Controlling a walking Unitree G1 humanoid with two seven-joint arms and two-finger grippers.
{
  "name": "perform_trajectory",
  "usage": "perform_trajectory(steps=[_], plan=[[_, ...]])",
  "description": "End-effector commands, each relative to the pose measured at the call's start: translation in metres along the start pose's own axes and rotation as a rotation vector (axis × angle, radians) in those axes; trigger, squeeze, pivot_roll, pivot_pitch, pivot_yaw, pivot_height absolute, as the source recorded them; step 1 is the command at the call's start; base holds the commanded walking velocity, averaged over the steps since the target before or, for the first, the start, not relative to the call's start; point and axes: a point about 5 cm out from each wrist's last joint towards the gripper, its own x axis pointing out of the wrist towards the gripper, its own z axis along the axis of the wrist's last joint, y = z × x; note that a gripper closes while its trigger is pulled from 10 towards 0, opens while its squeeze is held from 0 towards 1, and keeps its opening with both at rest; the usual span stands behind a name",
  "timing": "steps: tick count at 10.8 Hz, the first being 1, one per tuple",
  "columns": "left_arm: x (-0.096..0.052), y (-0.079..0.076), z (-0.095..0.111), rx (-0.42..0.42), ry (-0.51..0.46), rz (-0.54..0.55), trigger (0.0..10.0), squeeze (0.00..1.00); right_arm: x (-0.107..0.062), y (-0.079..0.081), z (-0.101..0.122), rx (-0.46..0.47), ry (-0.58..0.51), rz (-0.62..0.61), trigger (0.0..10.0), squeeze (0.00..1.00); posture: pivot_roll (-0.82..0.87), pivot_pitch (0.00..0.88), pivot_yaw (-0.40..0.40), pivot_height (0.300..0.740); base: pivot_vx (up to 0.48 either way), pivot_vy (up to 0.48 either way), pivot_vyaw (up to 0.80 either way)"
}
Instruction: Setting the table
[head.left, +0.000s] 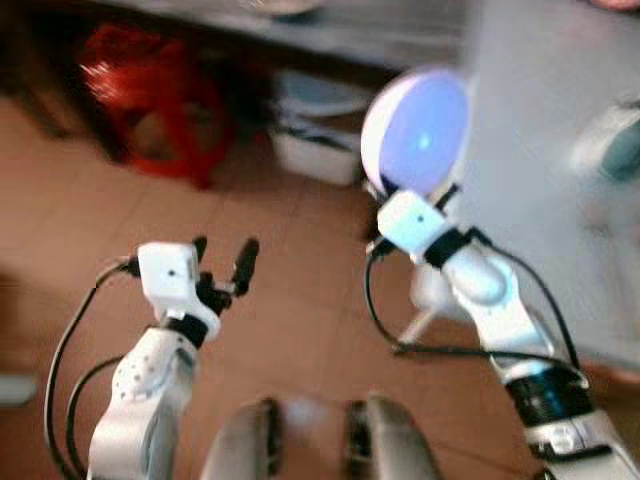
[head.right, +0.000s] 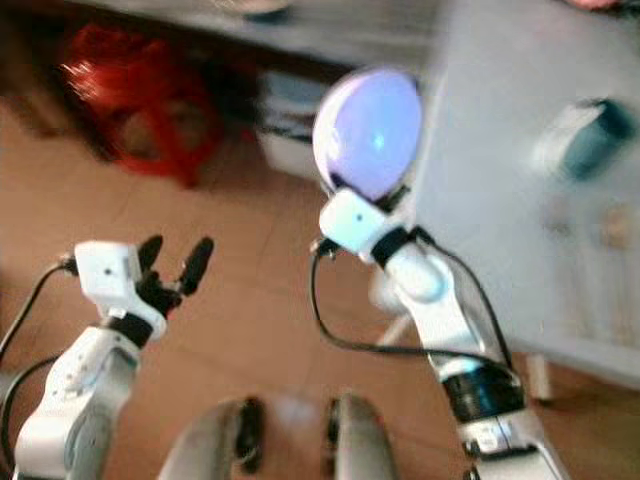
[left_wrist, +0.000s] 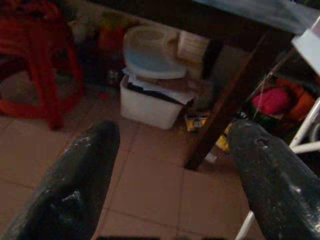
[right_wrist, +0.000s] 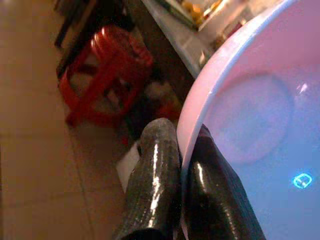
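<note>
Item: 1 white bowl (head.left: 416, 132), pinched at its rim by the right gripper (right_wrist: 182, 165), held upright beside the bench (head.right: 520, 90). Left gripper (head.left: 222, 262): wide, empty. Risk: thin edge-hold; bowl may slip or strike the bench edge.

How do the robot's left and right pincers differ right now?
The right pincer is shut on the rim of a white bowl; the left pincer is open and holds nothing. The right pincer is raised beside the table; the left pincer sits lower, over the tiled floor. Both have black fingers.
</note>
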Motion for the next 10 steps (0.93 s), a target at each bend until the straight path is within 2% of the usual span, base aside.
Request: perform_trajectory(steps=[1,3,5,10], plan=[[-0.002,-0.007,-0.004,0.016,0.012,-0.021,10.0,0.0,-0.011,-0.004,-0.008,0.01,0.042,-0.038,0.0,0.0,-0.02,0.232,-0.002,0.74,0.42,0.0,0.0],[0.004,-0.003,-0.004,0.021,0.007,0.006,10.0,0.0,-0.021,-0.003,-0.011,0.016,0.066,-0.062,0.0,0.0,-0.02,0.232,0.0,0.74,0.42,0.0,0.0],[0.009,0.0,-0.002,0.017,-0.009,0.031,10.0,0.0,-0.021,-0.007,-0.008,0.021,0.065,-0.088,0.0,0.0,-0.03,0.233,0.004,0.74,0.424,0.0,0.0],[0.012,-0.002,0.002,0.021,-0.038,0.031,10.0,0.0,-0.021,-0.004,-0.005,0.021,0.064,-0.091,0.0,0.0,-0.02,0.235,0.005,0.74,0.456,0.0,0.0]])
